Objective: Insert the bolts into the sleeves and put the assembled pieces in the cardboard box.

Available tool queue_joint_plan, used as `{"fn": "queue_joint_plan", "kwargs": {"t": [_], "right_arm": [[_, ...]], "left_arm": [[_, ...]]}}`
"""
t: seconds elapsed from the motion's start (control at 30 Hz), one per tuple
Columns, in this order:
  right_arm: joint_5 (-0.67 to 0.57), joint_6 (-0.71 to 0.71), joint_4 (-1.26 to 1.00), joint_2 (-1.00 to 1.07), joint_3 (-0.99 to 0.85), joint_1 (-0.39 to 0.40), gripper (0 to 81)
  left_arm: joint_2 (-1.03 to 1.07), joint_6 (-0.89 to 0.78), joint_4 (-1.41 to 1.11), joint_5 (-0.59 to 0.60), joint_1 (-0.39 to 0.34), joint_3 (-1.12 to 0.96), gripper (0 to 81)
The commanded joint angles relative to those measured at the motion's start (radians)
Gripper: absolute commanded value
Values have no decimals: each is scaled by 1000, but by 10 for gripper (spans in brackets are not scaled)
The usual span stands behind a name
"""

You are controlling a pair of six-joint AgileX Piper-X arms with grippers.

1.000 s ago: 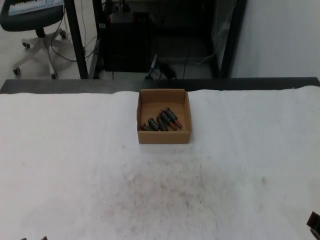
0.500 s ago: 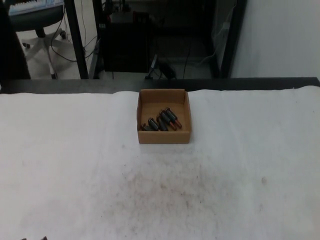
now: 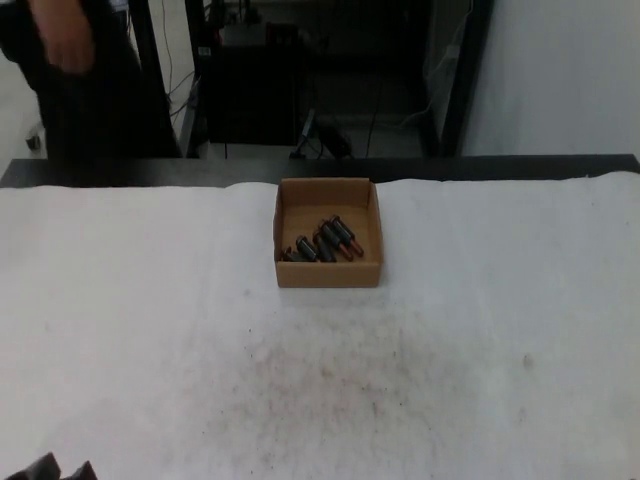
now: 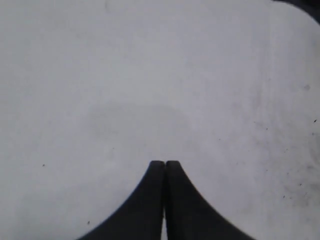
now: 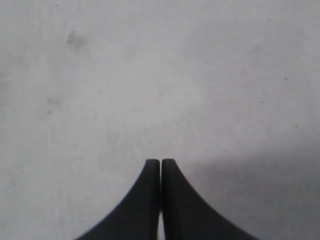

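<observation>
Left gripper [image 4: 165,162] and right gripper [image 5: 160,161]: my claws are both pinched closed on nothing above the white cloth [image 3: 150,330]. An arm has left the near right edge. The cardboard box [image 3: 328,275] stays far centre with the assembled pieces [image 3: 330,240] inside, so I judge the task finished.

Left gripper [image 4: 164,162] is pressing its fingers together, empty. Right gripper [image 5: 160,161] is doing likewise. An arm [image 3: 45,468] is showing at the high view's lower left.
</observation>
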Motion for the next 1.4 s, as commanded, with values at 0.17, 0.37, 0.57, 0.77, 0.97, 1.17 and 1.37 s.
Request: {"fn": "queue_joint_plan", "kwargs": {"t": [0.17,0.37,0.57,0.77,0.97,1.17,1.37], "right_arm": [[9,1,-72,-107,9,1,8],[9,1,-42,-294,9,1,8],[11,1,-76,-367,9,1,8],[7,1,-81,-367,9,1,8],[7,1,-81,-367,9,1,8],[7,1,-81,-367,9,1,8],[7,1,-81,-367,9,1,8]], "left_arm": [[-183,-2,-11,-13,0,-11,3],[-183,-2,-16,-13,0,-11,3],[-183,-2,-18,-13,0,-11,3],[-183,-2,-18,-13,0,-11,3],[-183,-2,-18,-13,0,-11,3],[-183,-2,-18,-13,0,-11,3],[-183,-2,-18,-13,0,-11,3]]}}
